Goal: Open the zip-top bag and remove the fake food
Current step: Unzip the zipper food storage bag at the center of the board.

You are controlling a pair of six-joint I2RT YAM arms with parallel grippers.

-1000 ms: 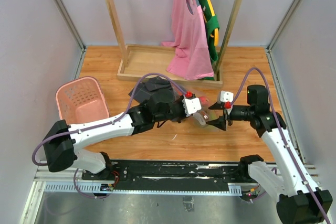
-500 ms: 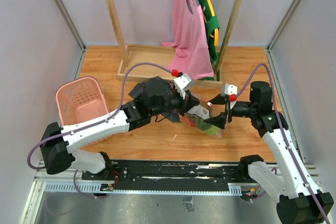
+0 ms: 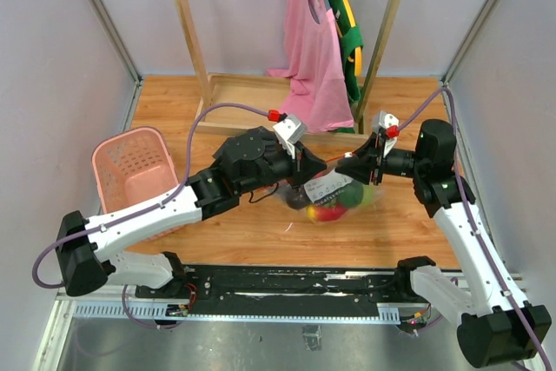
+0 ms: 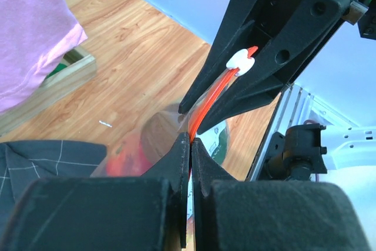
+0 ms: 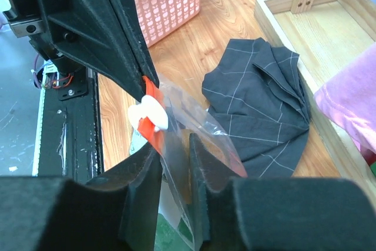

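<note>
1. The zip-top bag [image 3: 337, 190] hangs between the two arms over the middle of the wooden table [image 3: 261, 225]. The fake food [image 3: 328, 210] sags in its lower part. I cannot tell whether its bottom touches the wood.
2. Its orange zip strip [image 4: 205, 107] is the long axis, running straight from one gripper to the other with both right at the mouth. The white slider [image 5: 148, 114] sits on the strip just beside the right fingers, on the side facing the left arm, so I'd judge the right arm is the one to pull it.
3. The left gripper [image 4: 189, 139] has its fingers pressed together, pinching the end of the strip.
4. The right gripper [image 5: 173, 145] is narrowed around the bag's top edge, with clear film between its fingers. A slim gap shows there, so I cannot tell whether it truly grips.
5. A grey checked cloth [image 5: 258, 104] lies on the table behind the bag.
</note>
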